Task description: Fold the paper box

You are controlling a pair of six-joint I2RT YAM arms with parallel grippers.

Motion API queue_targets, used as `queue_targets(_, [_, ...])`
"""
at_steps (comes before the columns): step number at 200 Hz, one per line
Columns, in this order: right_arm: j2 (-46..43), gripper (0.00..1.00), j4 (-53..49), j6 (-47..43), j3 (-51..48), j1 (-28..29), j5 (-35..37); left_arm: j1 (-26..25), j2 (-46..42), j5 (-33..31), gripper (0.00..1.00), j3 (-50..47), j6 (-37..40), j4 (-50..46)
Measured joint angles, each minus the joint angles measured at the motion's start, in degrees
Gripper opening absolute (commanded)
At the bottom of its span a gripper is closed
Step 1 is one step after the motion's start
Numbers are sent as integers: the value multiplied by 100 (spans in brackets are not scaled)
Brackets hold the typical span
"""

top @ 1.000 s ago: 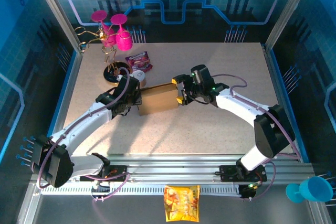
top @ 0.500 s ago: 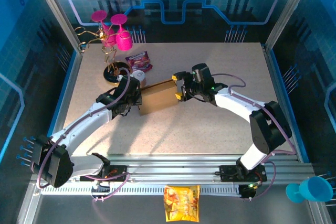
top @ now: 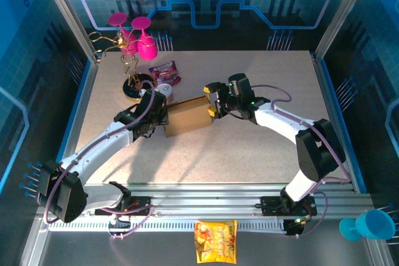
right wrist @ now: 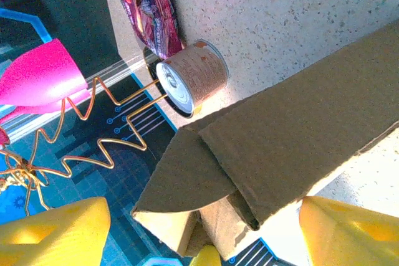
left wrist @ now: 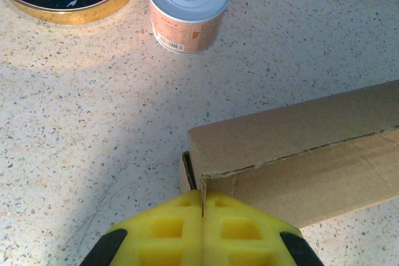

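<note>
The paper box (top: pixel 187 118) sits between the two grippers. The right gripper (top: pixel 212 100), jaws spread wide astride the box's end flaps, has crept further away from its base since a second ago, likely starting the end fold. The left gripper (left wrist: pixel 202 216) stays pinched shut on the opposite corner wall.

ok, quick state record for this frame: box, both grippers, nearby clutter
paper box: mid-table, long shallow shape, end flaps at the right end partly folded over
left gripper: shut, pinching the box's edge at its left corner
right gripper: open, fingers either side of the box's right end; contact cannot be told
can: upright, behind the box, apart from it
purple snack bag: flat on the table, beyond the can
</note>
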Motion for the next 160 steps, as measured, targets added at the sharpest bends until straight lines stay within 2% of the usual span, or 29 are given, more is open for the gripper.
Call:
queue_targets(90, [258, 56, 232, -4, -2, -26, -109, -55, 0, -90, 0, 0, 83, -20])
queue_targets(128, [258, 53, 358, 2, -87, -42, -111, -92, -2, -107, 0, 0, 153, -24])
queue_targets(137, [258, 52, 385, 0, -103, -42, -111, -96, -7, -107, 4, 0, 160, -28])
queue_targets(160, [258, 51, 437, 0, -138, -42, -109, -107, -20, -105, 22, 0, 175, -70])
